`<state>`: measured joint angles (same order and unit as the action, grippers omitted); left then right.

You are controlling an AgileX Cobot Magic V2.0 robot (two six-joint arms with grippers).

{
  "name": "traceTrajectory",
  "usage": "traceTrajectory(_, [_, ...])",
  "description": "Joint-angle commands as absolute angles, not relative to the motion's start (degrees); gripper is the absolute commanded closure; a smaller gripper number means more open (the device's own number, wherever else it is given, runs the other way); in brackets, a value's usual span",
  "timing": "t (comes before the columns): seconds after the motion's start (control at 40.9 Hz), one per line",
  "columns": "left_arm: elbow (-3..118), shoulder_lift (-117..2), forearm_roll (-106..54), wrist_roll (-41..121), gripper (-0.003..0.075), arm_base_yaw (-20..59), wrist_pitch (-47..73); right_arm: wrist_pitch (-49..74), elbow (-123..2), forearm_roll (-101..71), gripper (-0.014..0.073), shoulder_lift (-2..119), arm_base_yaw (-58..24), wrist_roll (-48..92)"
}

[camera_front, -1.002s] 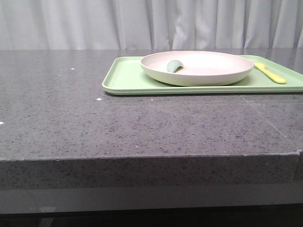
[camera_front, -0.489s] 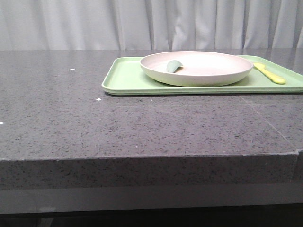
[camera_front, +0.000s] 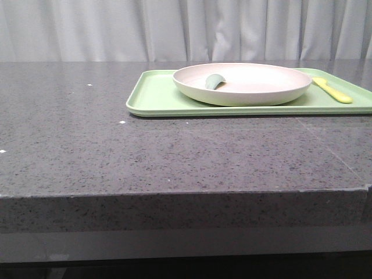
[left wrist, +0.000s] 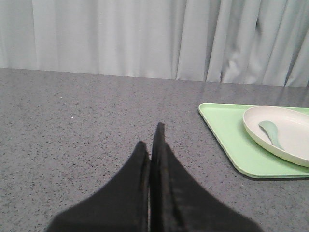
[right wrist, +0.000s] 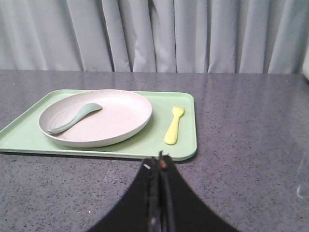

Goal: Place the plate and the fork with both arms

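On the grey table [camera_front: 145, 151] the green tray [camera_front: 157, 99] sits as it did a second ago, carrying the plate [camera_front: 256, 87] near its middle, a green spoon [camera_front: 214, 81] inside the plate, and the yellow fork [camera_front: 332, 90] on the tray just beside the plate. Nothing has shifted on the tray, so plate and fork look already placed. The left gripper [left wrist: 153, 140] and right gripper [right wrist: 159, 164] hang closed and empty, short of the tray
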<state>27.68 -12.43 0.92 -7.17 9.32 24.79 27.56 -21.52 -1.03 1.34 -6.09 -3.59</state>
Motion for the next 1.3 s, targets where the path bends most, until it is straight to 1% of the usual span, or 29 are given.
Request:
traceTrajectory(0.0, [29.2,-13.0,0.9,-7.2,0.0738,9.2,20.1,22.7,-22.9,-0.9,0.0661,2.1,-6.2,-3.1])
traceTrajectory(0.929, [28.6,-13.0,1.0,-7.2,0.0738,9.2,18.8,22.7,-22.9,-0.9,0.0661,2.1,-6.2,-3.1])
traceTrajectory(1.1, [24.6,-12.2,2.9,-7.0,0.0738,8.8,18.1,22.7,-22.9,-0.9,0.0661,2.1,-6.2,-3.1])
traceTrajectory(1.271, [18.3,-6.7,1.7,-5.9,0.0738,3.8,18.0,22.7,-22.9,-0.9,0.0661,2.1,-6.2,-3.1])
